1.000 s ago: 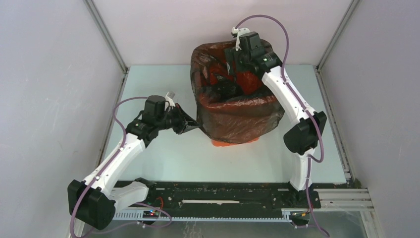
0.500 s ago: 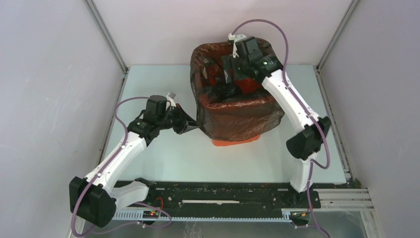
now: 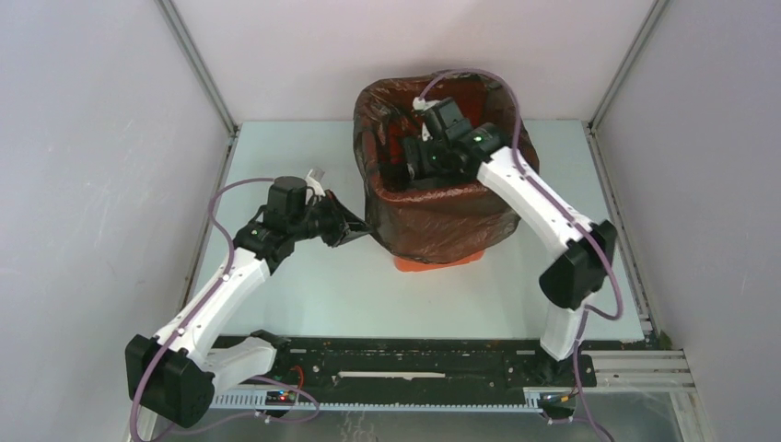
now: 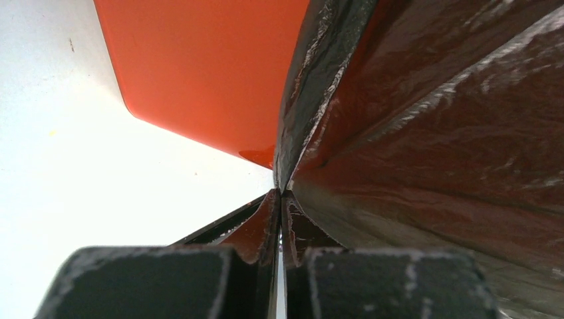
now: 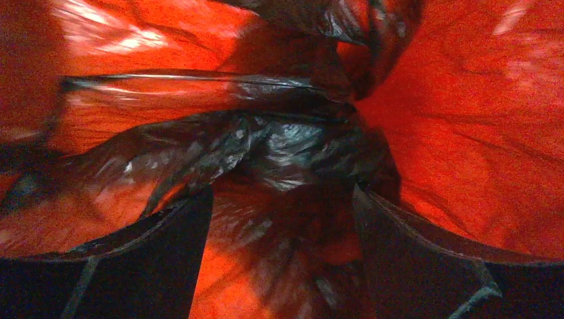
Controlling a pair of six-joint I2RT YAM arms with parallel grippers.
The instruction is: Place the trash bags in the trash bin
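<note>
The orange trash bin [image 3: 433, 262] stands mid-table, draped and lined with a glossy black trash bag [image 3: 442, 216]. My left gripper [image 3: 355, 232] is shut on a fold of the bag at the bin's left side; in the left wrist view the bag [image 4: 425, 119] runs into the closed jaws, with bare bin wall [image 4: 199, 66] beside it. My right gripper [image 3: 412, 164] is down inside the bin, open. In the right wrist view its fingers [image 5: 166, 259] stand apart over crumpled bag [image 5: 279, 149] against the lined bin interior [image 5: 465, 133].
The pale table [image 3: 304, 295] is fenced by grey walls on the left, back and right. A black rail [image 3: 414, 354] runs along the near edge between the arm bases. The right arm's cable [image 3: 502, 87] loops over the bin's back.
My right gripper has moved toward the near edge and down, deeper into the bin. My left gripper has stayed put, still holding the bag fold.
</note>
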